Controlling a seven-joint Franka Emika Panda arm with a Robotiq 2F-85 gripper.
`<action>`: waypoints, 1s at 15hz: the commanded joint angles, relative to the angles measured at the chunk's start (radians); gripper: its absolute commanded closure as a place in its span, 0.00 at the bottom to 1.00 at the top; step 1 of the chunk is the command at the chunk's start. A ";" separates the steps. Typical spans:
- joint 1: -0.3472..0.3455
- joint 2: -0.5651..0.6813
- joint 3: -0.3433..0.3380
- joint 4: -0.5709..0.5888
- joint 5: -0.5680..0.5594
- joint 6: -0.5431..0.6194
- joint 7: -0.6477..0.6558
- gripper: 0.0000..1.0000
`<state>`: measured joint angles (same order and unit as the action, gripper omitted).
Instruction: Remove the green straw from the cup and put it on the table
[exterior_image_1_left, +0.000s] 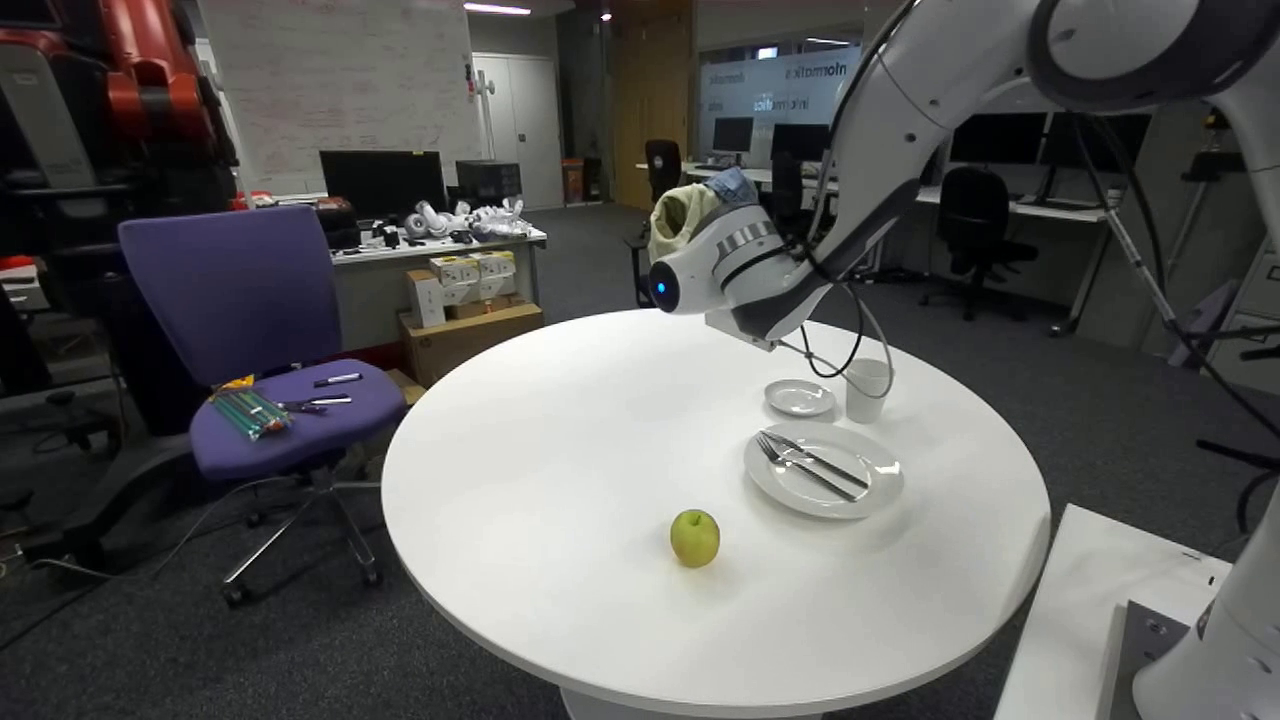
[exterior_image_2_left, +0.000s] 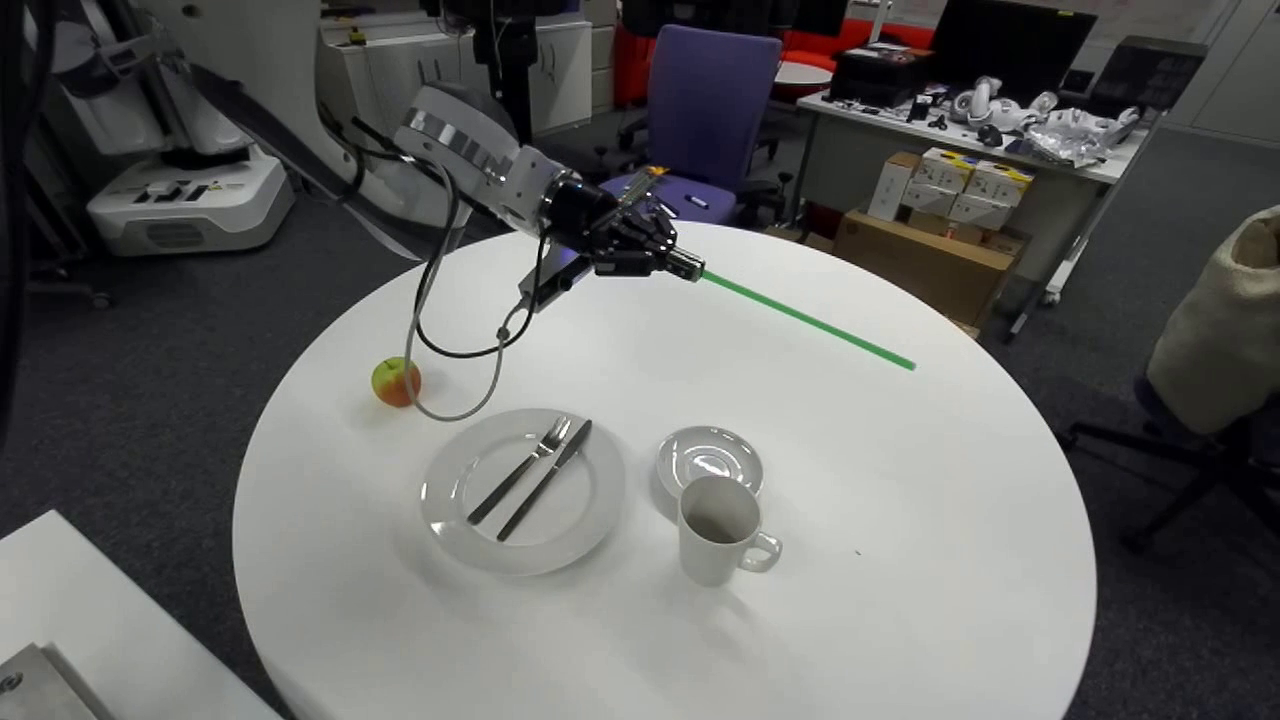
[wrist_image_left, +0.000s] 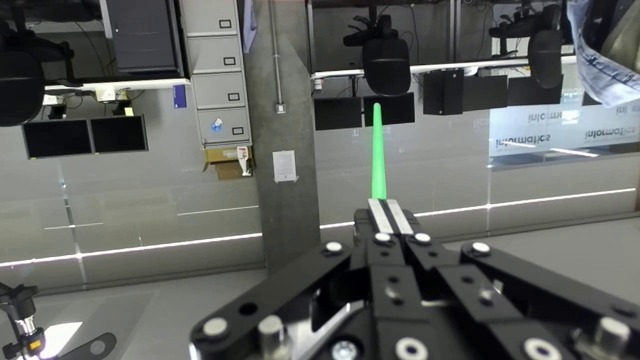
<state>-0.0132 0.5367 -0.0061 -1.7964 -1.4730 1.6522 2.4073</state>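
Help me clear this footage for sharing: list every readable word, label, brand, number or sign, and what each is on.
"informatics", repeated: on the glass partition, letters flipped top to bottom in the wrist view.
Whiteboard: writing, too faint to read.
Paper sheet: print, too small to read.
White-and-yellow boxes: markings, too blurred to read.
Blue sticker: too small to tell.
No text visible on the cup or green straw.

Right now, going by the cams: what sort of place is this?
Likely a robotics lab or research office: a robot arm, a whiteboard with writing, and "informatics" lettering.
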 joint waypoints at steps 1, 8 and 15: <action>0.031 0.122 0.004 0.140 0.027 -0.062 -0.053 1.00; 0.070 0.325 0.000 0.342 0.049 -0.075 -0.097 1.00; 0.081 0.457 0.015 0.537 0.177 -0.047 -0.222 1.00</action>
<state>0.0651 0.9485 -0.0033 -1.3604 -1.3706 1.6242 2.2704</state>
